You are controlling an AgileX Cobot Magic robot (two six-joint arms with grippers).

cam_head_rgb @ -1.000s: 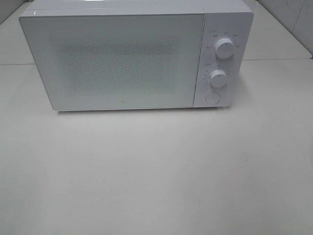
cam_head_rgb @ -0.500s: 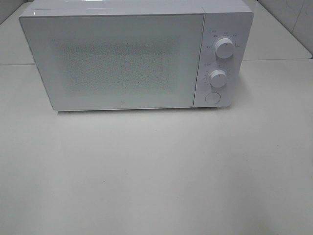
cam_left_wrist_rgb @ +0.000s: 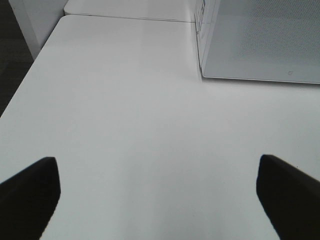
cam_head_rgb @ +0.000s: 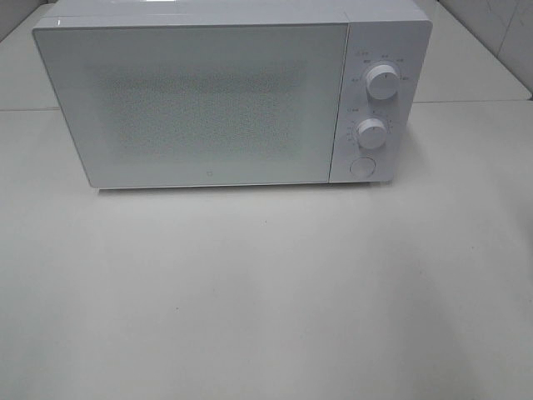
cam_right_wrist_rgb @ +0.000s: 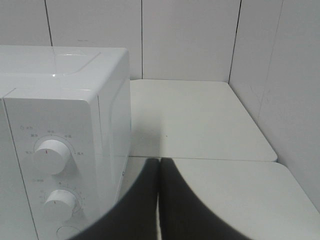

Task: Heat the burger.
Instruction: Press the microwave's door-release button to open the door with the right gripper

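The burger is out of sight, so its direction cannot be told. The white microwave point(cam_head_rgb: 208, 100) has its door closed. The left gripper point(cam_left_wrist_rgb: 157, 162) has its fingers wide apart over the table point(cam_left_wrist_rgb: 125, 100); the right gripper point(cam_right_wrist_rgb: 159, 165) has its fingers pressed together, empty.

The dotted, frosted door point(cam_head_rgb: 204, 104) of the microwave point(cam_head_rgb: 390, 37) hides whatever lies behind it. The print around the knobs point(cam_head_rgb: 381, 82) is too small to read. My left tool point(cam_left_wrist_rgb: 159, 167) shows only two dark fingertips, the rest cut by the frame. My right tool point(cam_right_wrist_rgb: 159, 172), its fingers pressed together, covers the panel's lower corner, where the round button point(cam_right_wrist_rgb: 67, 233) is cut by the edge
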